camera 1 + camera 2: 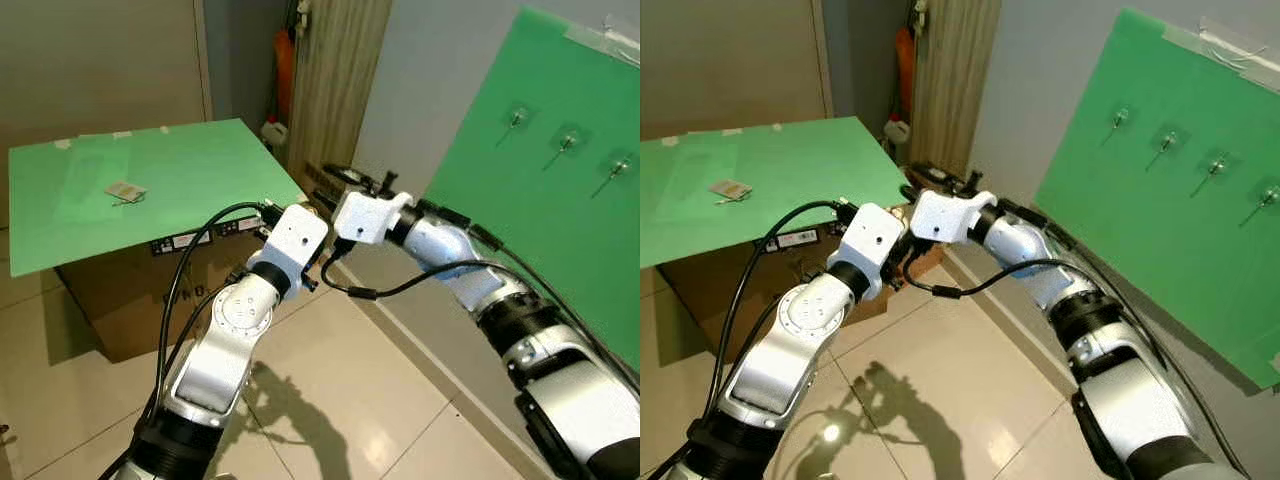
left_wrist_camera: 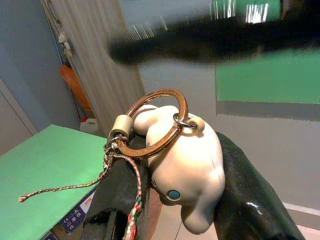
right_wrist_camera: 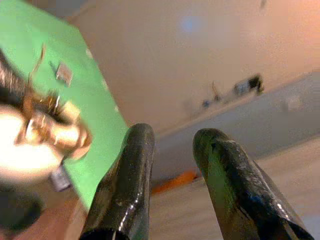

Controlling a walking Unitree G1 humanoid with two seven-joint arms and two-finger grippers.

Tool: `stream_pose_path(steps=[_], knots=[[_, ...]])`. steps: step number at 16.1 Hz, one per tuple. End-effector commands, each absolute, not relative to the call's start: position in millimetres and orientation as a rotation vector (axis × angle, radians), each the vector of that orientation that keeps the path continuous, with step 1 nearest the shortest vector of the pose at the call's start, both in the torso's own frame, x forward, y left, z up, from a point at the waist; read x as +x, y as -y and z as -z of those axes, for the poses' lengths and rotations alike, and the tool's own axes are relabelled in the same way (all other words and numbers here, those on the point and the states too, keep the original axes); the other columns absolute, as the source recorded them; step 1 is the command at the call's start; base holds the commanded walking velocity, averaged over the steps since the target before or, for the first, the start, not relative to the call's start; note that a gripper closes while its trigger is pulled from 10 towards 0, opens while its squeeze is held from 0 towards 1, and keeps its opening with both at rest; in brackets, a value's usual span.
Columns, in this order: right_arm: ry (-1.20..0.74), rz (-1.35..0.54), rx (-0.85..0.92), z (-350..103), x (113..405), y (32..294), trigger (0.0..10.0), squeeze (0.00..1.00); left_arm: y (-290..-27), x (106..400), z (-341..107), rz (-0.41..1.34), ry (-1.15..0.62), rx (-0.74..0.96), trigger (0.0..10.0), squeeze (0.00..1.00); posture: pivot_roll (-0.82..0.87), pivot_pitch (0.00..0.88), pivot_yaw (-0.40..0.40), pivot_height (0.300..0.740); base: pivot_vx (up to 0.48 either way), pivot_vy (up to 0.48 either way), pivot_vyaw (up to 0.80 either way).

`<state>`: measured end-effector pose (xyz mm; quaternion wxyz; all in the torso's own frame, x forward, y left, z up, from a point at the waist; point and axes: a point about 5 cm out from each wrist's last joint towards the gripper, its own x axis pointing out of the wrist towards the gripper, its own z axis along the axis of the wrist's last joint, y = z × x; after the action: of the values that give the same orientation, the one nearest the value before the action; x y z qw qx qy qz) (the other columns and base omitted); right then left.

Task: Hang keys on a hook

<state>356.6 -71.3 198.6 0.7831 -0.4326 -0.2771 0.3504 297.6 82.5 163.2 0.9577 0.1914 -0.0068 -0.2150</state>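
My left gripper (image 2: 180, 172) is shut on a white plastic keychain (image 2: 187, 165), which sits between its two black fingers. A brass key ring (image 2: 156, 120) and a braided cord (image 2: 75, 186) hang from the figure. My right gripper (image 3: 174, 141) is open with nothing between its fingers, close beside the keychain (image 3: 45, 135), which looks blurred there. The two wrists meet in mid-air above the floor (image 1: 330, 225). Several metal hooks (image 1: 565, 145) stick out of a green board (image 1: 520, 230) on the wall, to the right of both grippers.
On the left, a green sheet (image 1: 180, 170) covers a cardboard box (image 1: 120, 300), and a small tag-like item (image 1: 125, 192) lies on it. Tiled floor (image 1: 350, 380) spreads below the arms. A wooden panel and an orange object (image 1: 285, 60) stand at the back.
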Motion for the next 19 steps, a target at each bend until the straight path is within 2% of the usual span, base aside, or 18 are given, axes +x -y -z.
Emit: stream_pose_path(steps=[1,5,7,10,12,15,19], knots=[[0.664,-0.750,-0.957,-210,354,72,10.0,0.00,-78,295,-167,0.454,0.036,0.399,0.0,0.00,-0.02,0.019,-0.133,0.740,0.000,0.000,0.00],[0.629,-0.694,-0.822,-219,360,76,10.0,0.00,-78,295,-166,0.451,0.028,0.400,0.0,0.00,-0.02,0.025,-0.133,0.740,0.000,0.000,0.00],[0.591,-0.718,-0.817,-211,358,77,10.0,0.00,-78,295,-166,0.451,0.027,0.400,0.0,0.00,-0.02,0.026,-0.132,0.740,0.000,0.000,0.00],[0.549,-0.779,-0.877,-193,354,77,10.0,0.00,-78,295,-166,0.450,0.028,0.401,0.0,0.00,-0.02,0.027,-0.131,0.740,0.000,0.000,0.00],[0.618,-0.836,-1.027,-186,345,76,10.0,0.00,-79,296,-166,0.449,0.029,0.404,0.0,0.00,-0.02,0.028,-0.131,0.740,0.000,0.000,0.00],[0.672,-0.893,-1.139,-179,337,77,10.0,0.00,-79,296,-166,0.448,0.031,0.408,0.0,0.00,-0.02,0.029,-0.131,0.740,0.000,0.000,0.00],[0.632,-0.908,-1.180,-161,334,84,10.0,0.00,-80,296,-165,0.449,0.029,0.419,0.0,0.00,-0.02,0.037,-0.128,0.740,0.000,0.000,0.00]])
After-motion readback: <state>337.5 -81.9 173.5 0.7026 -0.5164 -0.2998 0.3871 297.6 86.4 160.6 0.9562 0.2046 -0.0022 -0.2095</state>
